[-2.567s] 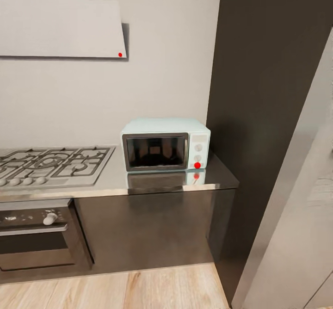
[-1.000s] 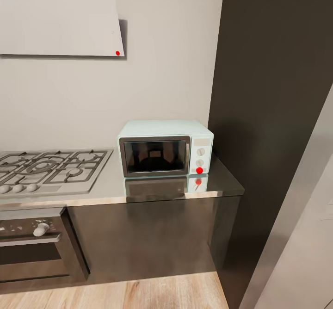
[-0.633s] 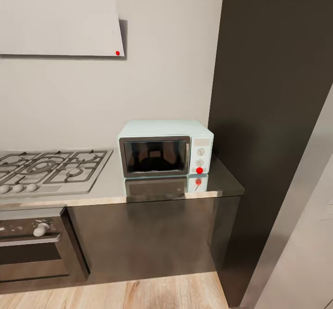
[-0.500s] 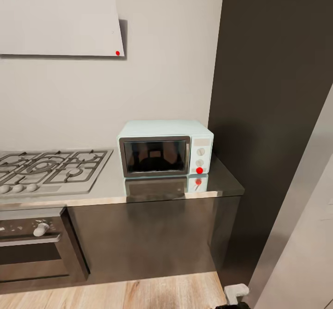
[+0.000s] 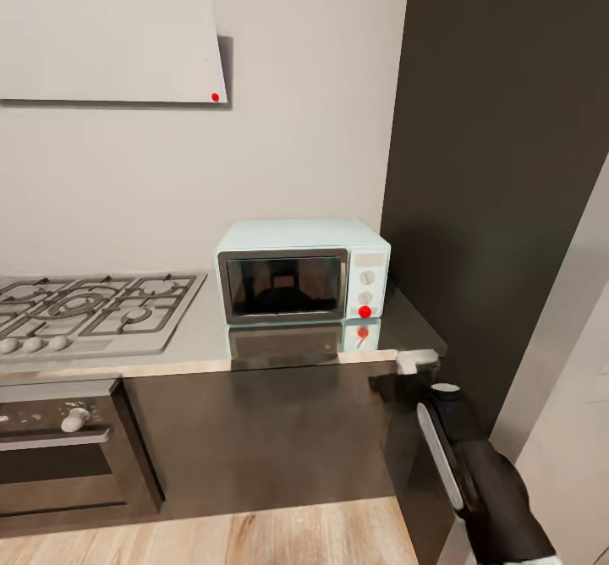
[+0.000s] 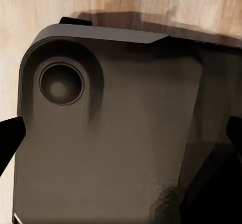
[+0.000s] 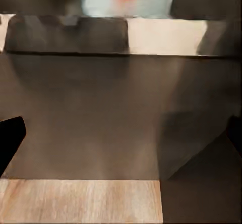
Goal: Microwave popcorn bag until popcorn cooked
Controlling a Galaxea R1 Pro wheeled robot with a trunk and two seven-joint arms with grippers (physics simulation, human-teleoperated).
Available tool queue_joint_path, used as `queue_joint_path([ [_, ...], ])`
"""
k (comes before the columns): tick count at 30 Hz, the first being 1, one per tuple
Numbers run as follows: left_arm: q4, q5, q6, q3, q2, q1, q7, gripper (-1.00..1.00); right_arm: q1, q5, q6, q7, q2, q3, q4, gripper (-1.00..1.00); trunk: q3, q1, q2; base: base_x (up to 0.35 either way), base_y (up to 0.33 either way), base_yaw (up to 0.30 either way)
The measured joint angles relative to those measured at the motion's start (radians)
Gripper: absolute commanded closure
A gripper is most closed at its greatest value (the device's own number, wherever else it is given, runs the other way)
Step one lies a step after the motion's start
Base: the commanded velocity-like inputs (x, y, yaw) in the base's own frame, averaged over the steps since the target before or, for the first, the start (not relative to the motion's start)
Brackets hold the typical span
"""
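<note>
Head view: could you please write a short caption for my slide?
Right hand raised beside the countertop edge, below the closed pale blue microwave.

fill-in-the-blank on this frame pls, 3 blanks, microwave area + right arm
1. The microwave door is ____.
2. The dot low on its knob panel is ____.
3. In the head view, the gas hob sits to the ____ of the microwave on the countertop.

The right gripper is raised near the countertop's front edge.

Missing words: shut; red; left
</note>
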Motion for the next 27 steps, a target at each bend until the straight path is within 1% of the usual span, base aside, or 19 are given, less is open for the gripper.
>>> queue_joint_path([
  [2,0.001,0.000,-0.001,0.000,-0.001,0.000,0.000,-1.00,-0.092,-0.002,0.011,-0.012,0.050,0.000,0.000,-1.00,0.000,0.000,0.000,0.000,0.000,0.000],
  [3,0.001,0.000,-0.001,0.000,-0.001,0.000,0.000,-1.00,-0.116,0.001,0.011,-0.028,0.068,0.000,0.000,-1.00,0.000,0.000,0.000,0.000,0.000,0.000],
  [4,0.001,0.000,-0.001,0.000,-0.001,0.000,0.000,-1.00,-0.133,0.002,0.009,-0.056,0.086,0.000,0.000,-1.00,0.000,0.000,0.000,0.000,0.000,0.000],
  [5,0.001,0.000,-0.001,0.000,-0.001,0.000,0.000,-1.00,-0.150,0.001,0.003,-0.111,0.118,0.001,0.000,-1.00,0.000,0.000,0.000,0.000,0.000,0.000],
  [6,0.000,0.000,-0.001,0.000,-0.001,0.000,0.000,-1.00,-0.157,0.001,-0.003,-0.150,0.141,0.001,0.001,-1.00,0.000,0.000,0.000,0.000,0.000,0.000],
  [7,0.001,0.000,-0.001,0.000,-0.001,0.000,0.000,-1.00,-0.161,0.001,-0.013,-0.180,0.154,0.003,0.002,-1.00,0.000,0.000,0.000,0.000,0.000,0.000],
  [8,0.000,0.000,-0.001,0.000,-0.001,0.000,0.000,-1.00,-0.165,0.001,-0.040,-0.208,0.155,0.007,0.004,-1.00,0.000,0.000,0.000,0.000,0.000,0.000],
  [10,0.000,0.000,-0.001,0.000,0.000,0.000,0.000,-1.00,-0.167,-0.002,-0.106,-0.233,0.155,0.011,0.008,-1.00,0.000,0.000,0.000,0.000,0.000,0.000],
  [13,-0.001,0.000,-0.001,0.001,0.000,0.000,0.000,-1.00,-0.168,-0.002,-0.191,-0.238,0.155,0.015,0.009,-1.00,0.000,0.000,0.000,0.000,0.000,0.000],
  [15,-0.001,0.000,-0.001,0.001,0.000,0.000,0.000,-1.00,-0.168,-0.008,-0.233,-0.231,0.155,0.014,0.019,-1.00,0.000,0.000,0.000,0.000,0.000,0.000],
  [17,-0.001,0.000,-0.001,0.001,0.000,0.000,0.000,-1.00,-0.168,-0.013,-0.247,-0.226,0.155,0.012,0.055,-1.00,0.000,0.000,0.000,0.000,0.000,0.000],
  [20,-0.001,0.000,-0.001,0.001,0.000,0.000,0.000,-1.00,-0.168,-0.008,-0.255,-0.232,0.155,0.013,0.100,-1.00,0.000,0.000,0.000,0.000,0.000,0.000],
  [27,-0.001,0.000,-0.001,0.001,0.000,0.000,0.000,-1.00,-0.168,-0.015,-0.253,-0.222,0.155,0.012,0.128,-1.00,0.000,0.000,0.000,0.000,0.000,0.000],
])
